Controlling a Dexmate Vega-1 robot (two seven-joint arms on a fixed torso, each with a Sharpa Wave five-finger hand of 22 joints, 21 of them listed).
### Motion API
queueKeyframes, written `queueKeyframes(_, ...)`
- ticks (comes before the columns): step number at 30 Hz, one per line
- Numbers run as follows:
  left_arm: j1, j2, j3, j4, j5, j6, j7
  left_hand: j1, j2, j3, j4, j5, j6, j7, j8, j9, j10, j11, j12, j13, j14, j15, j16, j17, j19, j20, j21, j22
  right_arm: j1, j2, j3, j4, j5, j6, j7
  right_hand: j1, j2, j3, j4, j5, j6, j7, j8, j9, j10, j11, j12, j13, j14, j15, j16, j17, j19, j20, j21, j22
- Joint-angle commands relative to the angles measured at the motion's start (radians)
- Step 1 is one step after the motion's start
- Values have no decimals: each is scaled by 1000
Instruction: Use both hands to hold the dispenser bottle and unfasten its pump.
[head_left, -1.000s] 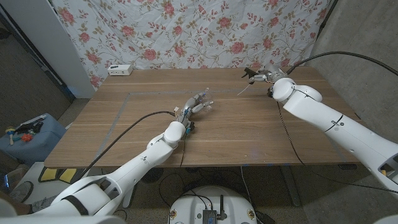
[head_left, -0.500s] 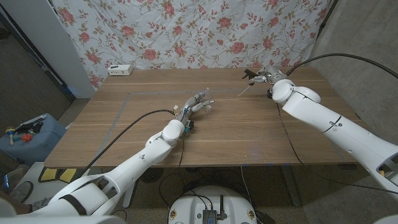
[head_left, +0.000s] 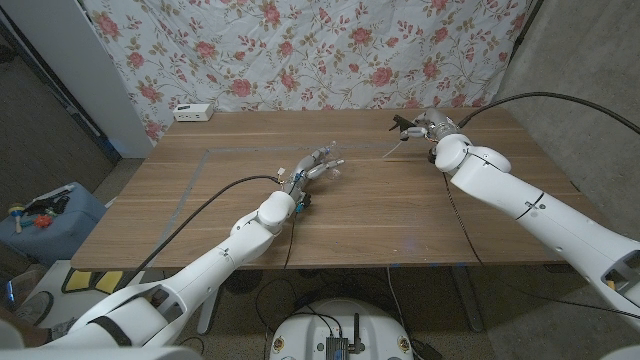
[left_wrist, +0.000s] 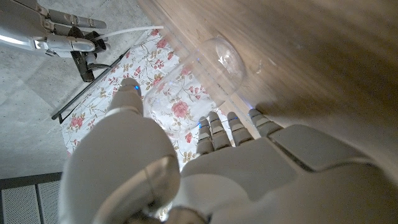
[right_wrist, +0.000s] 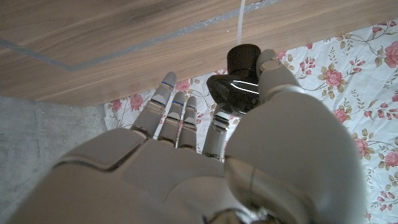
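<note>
A clear plastic bottle (head_left: 331, 166) with no pump on it lies near the table's middle, by my open left hand (head_left: 310, 173). In the left wrist view the bottle (left_wrist: 214, 59) shows just beyond my fingers (left_wrist: 219, 129). Far to the back right, my right hand (head_left: 432, 127) pinches the black pump (head_left: 405, 125) above the table. The pump's thin white tube (head_left: 392, 146) slants down toward the wood. The right wrist view has the pump head (right_wrist: 242, 67) between thumb and fingers, with its tube (right_wrist: 240, 17) pointing at the table. The pump and bottle are well apart.
A white power strip (head_left: 193, 112) lies at the table's back left corner. A flowered cloth (head_left: 300, 50) hangs behind the table (head_left: 380, 220). A blue box with toys (head_left: 45, 215) stands on the floor to the left.
My right arm has swung slightly inward and the pump has dipped a little. The left hand and the bottle have stayed in place.
</note>
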Motion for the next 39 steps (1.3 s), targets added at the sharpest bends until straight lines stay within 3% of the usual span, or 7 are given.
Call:
queueKeyframes(1, 19, 39, -19, -69, -23, 28, -25, -14, 1, -12, 1, 13, -18, 3, -3, 0, -18, 6, 0, 0, -19, 7, -3, 3, -21, 5, 1, 5, -30, 23, 8, 20, -10, 25, -41, 1, 2, 8, -1, 9, 22, -21, 5, 3, 9, -2, -2, 4, 10, -1, -2, 3, 5, -3, -1, 2)
queueKeyframes(12, 28, 78, -47, -124, -82, 42, -90, -30, 6, -27, 9, 26, -50, 8, -1, 0, -63, 21, -1, -1, -64, 19, -2, 3, -66, 17, -1, 6, -56, 45, 17, 45, -5, 53, -67, -2, 1, 7, 1, 9, 13, -19, 2, 3, 8, -4, -2, 4, 10, -2, -2, 3, 7, -6, -1, 2)
queueKeyframes(29, 69, 57, -110, -110, -149, -94, -77, -39, 17, -35, 17, 33, -37, 10, 8, -1, -48, 17, 12, -1, -55, 20, 7, 3, -64, 16, 8, 6, -114, 97, 58, 95, 29, 109, -140, -16, -2, -2, 7, 7, 3, -14, -2, 3, 10, -4, -2, 5, 10, -5, 0, 5, 10, -10, 0, 2)
queueKeyframes(39, 94, 60, -127, -131, -151, -91, -43, -49, 28, -40, 24, 36, -15, 13, 16, -1, -29, 17, 21, -2, -38, 17, 12, 2, -53, 12, 14, 6, -130, 111, 62, 120, 43, 138, -160, -33, -2, -10, 14, 6, -1, -12, -4, 3, 8, -3, -2, 5, 9, -6, 0, 7, 9, -11, 0, 2)
